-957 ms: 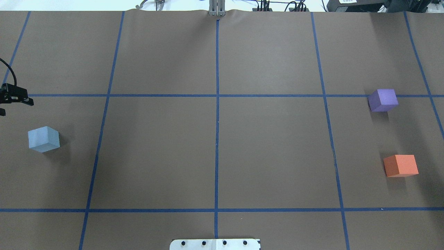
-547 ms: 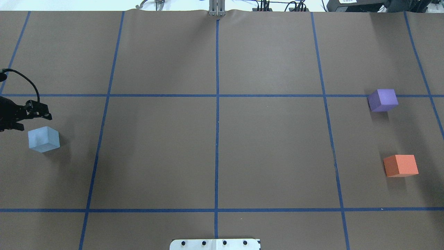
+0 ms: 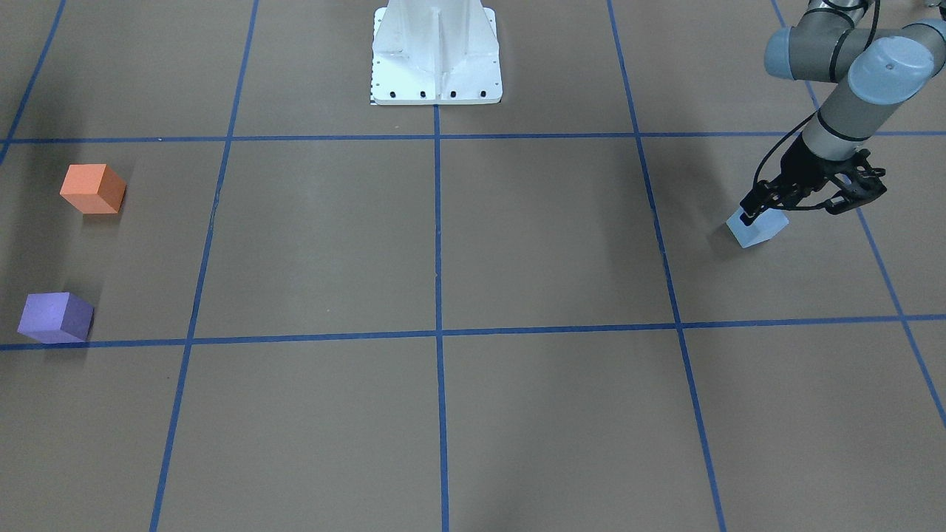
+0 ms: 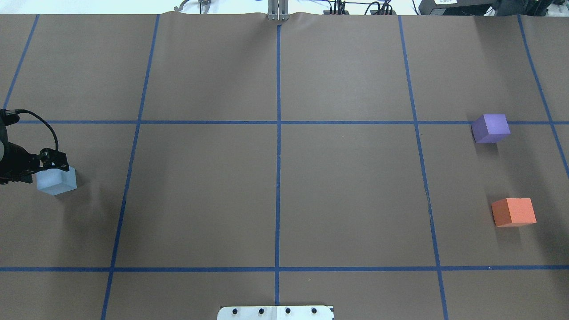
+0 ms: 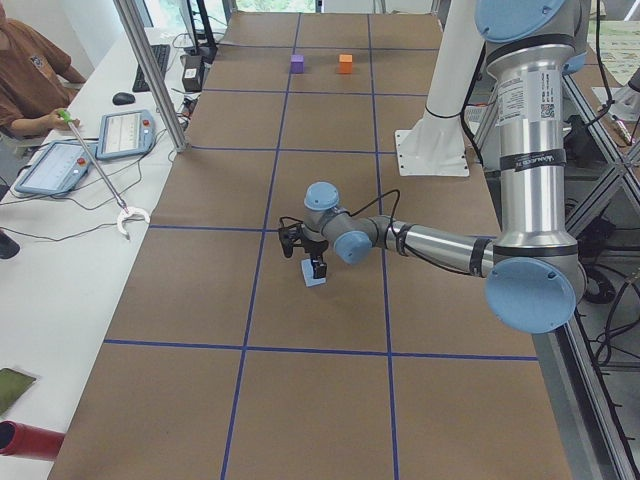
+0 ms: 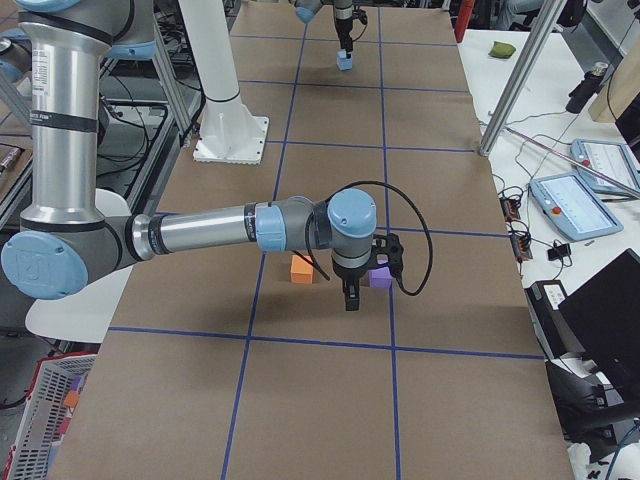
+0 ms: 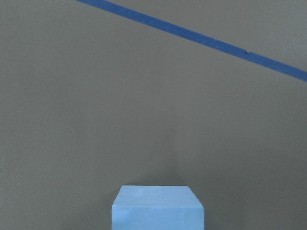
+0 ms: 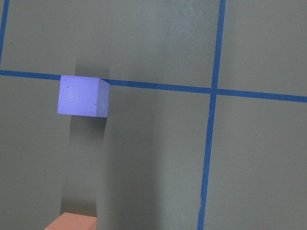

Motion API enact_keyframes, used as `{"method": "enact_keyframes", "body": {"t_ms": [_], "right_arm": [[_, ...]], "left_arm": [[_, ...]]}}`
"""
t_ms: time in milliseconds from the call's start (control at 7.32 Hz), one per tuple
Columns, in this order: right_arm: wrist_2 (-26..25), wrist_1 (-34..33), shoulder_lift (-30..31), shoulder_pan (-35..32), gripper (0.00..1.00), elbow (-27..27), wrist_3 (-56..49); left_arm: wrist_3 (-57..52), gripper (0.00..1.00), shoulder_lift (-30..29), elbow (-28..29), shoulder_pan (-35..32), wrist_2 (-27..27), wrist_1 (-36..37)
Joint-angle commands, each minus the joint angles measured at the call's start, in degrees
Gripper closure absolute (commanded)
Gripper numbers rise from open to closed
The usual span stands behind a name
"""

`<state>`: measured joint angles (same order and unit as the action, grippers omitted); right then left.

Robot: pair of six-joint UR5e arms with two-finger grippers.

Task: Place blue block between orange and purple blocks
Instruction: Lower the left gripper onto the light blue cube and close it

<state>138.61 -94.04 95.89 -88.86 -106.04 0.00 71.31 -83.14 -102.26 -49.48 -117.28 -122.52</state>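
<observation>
Exterior front-facing view: the left gripper [image 3: 794, 210] is seen low over the blue block [image 3: 755, 230], with its jaws spread wide and nothing held. One finger is overlapped with the block's upper edge, and whether they touch cannot be judged. The blue block is seated on the brown paper [image 3: 547, 244] at the robot's left end of the table. The right gripper [image 6: 350, 296] is shown only from the exterior right camera, with its jaws wide open. It is held up beside the purple block [image 3: 55, 318] and orange block [image 3: 92, 189], which are set apart from each other at the opposite end.
</observation>
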Motion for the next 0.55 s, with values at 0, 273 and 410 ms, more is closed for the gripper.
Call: {"method": "enact_keyframes", "body": {"t_ms": [0,273,410], "right_arm": [[0.0,0.0,0.0,0.0,0.0,0.13,-0.09],[0.0,0.0,0.08,0.0,0.0,0.05,0.0],[0.08,0.0,0.08,0.0,0.0,0.04,0.0]], "left_arm": [[-0.03,0.0,0.17,0.3,1.75,1.08,0.09],[-0.03,0.0,0.0,1.62,3.07,2.49,0.0],[-0.03,0.0,0.0,1.71,3.08,2.49,0.0]]}}
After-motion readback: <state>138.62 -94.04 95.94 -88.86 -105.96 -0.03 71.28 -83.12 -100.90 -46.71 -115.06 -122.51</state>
